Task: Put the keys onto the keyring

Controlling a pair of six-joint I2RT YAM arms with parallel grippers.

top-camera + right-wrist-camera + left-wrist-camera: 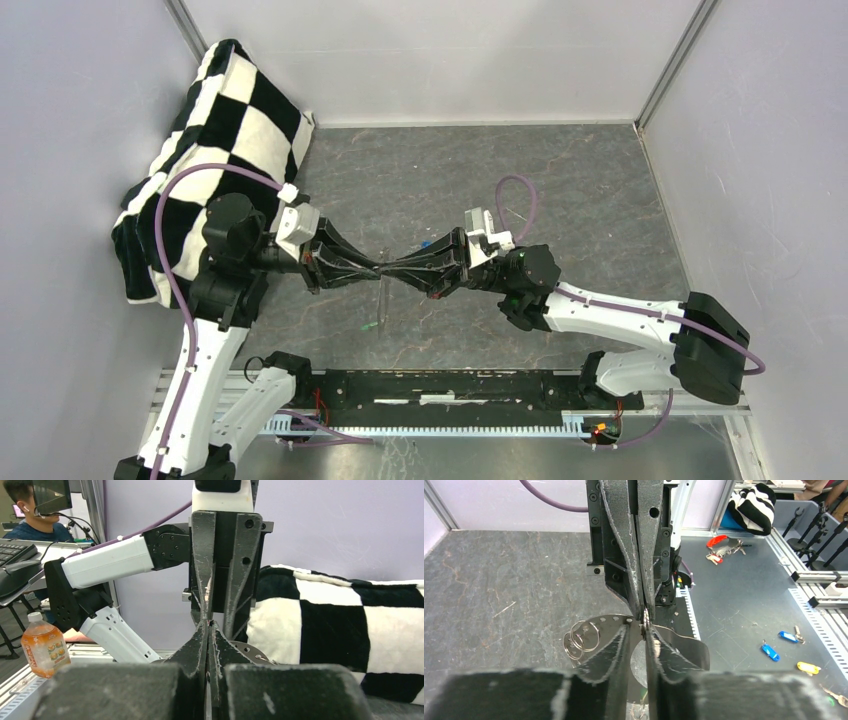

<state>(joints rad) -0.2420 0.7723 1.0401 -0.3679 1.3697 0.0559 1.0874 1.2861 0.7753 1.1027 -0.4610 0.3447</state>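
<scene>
1. A checked pillow (235,110) leans in the table's (560,190) far left corner, well left of the left gripper (374,268).
2. The left gripper points right, above the middle of the table. Its jaws stand a narrow slit apart. Whether the pads press on anything cannot be told.
3. In the left wrist view, a few loose wire rings (581,637) hang overlapped above the table, near the left gripper and to the left of its fingers.
4. The keyring (382,300) shows from above only as a thin grey strand. It hangs straight down from just off the left gripper's tip. In the wrist view its top is a small metal bit at that tip.
5. The green key (370,325) is below the left gripper's tip, at the strand's lower end. Whether it is threaded on cannot be told.
6. The right gripper (390,272) points left and meets the left gripper tip to tip. Its jaws are fully closed, pinching that metal bit.
7. The blue key (428,242) is a small blue speck to the right of the left gripper, just beyond the right gripper's far side.
</scene>
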